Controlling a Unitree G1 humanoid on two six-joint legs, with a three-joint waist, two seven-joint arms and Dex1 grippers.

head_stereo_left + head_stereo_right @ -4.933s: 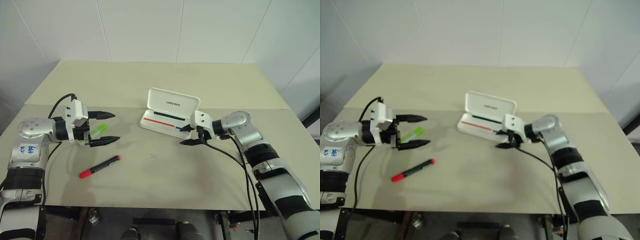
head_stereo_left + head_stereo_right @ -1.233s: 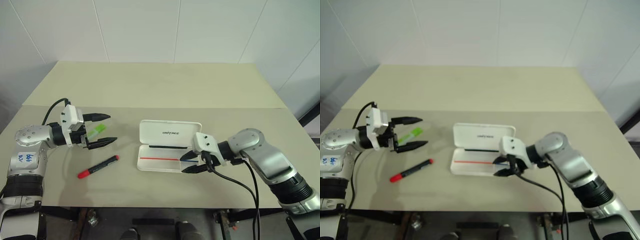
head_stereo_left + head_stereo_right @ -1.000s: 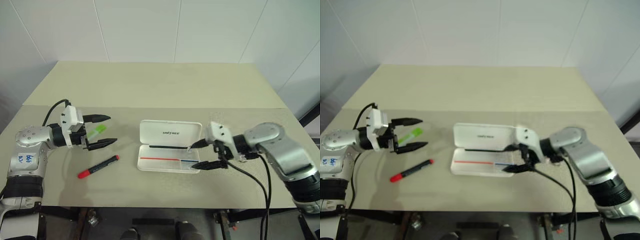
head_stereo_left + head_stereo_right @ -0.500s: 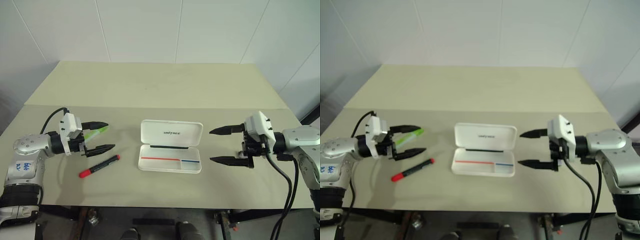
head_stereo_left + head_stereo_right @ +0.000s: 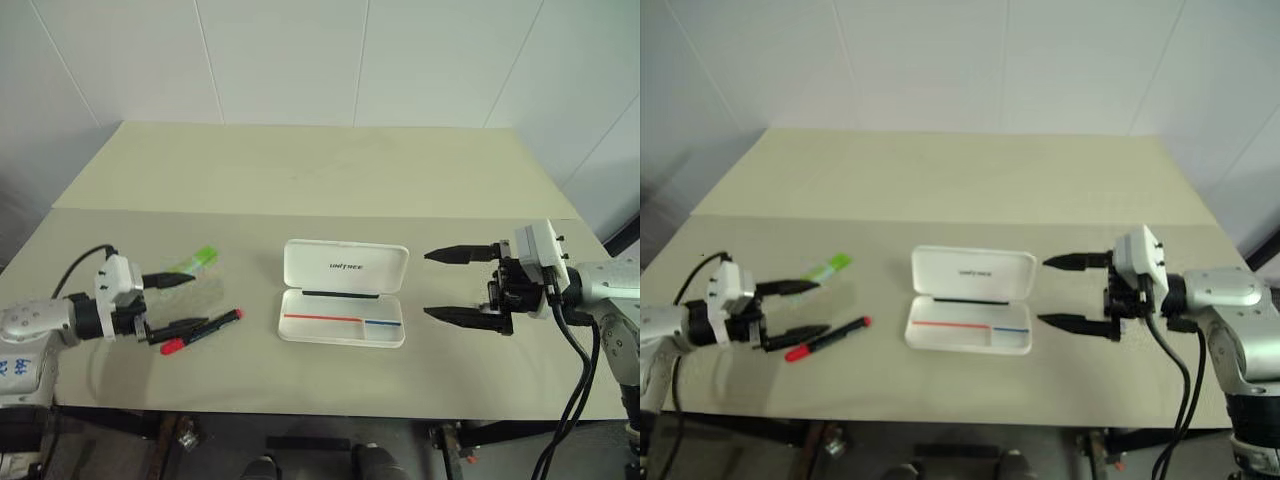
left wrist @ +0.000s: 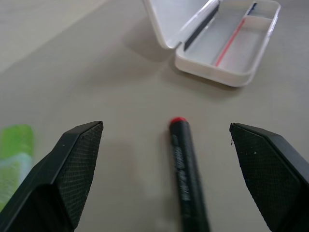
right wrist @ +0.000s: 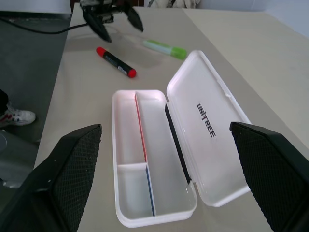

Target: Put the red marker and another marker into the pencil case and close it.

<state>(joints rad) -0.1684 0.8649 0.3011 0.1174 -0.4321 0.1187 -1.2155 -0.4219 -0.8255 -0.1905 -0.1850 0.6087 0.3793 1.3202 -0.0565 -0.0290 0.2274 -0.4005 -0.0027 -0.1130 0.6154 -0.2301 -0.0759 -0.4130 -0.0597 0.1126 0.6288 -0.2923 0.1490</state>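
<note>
The left gripper (image 5: 172, 303) stands with its two black fingers spread wide and level with the table, holding nothing. The slim red marker (image 5: 200, 332) — red cap, red end, black middle barrel — lies flat on the beige tabletop (image 5: 300, 190), and in the left wrist view its barrel (image 6: 187, 169) runs lengthwise between the fingers, so the gripper points along the marker rather than across it.

Risks from this posture:
- A closure now would probably meet the barrel from its sides, across its width.
- The lower finger sits just beside the marker's red end. A low approach could push the marker along the table instead of capturing it.
- The short, chunky lime-green translucent highlighter (image 5: 194, 263) lies just beyond the upper finger. A sideways correction could knock it further away.

The right gripper (image 5: 462, 284) is likewise spread wide and empty, hovering apart from the right end of the case. A careless advance could slide the light case or tip its lid.

The white hard-plastic hinged pencil case (image 5: 343, 305) sits open at the middle of the table, well apart from both markers. Its lid (image 7: 208, 124) — marked with a small dark logo — lies back on the far side. The inner tray (image 7: 140, 159), divided by a red-and-blue stripe and a short cross wall, is empty. Neither marker has been loaded, and closing is not yet due.
</note>
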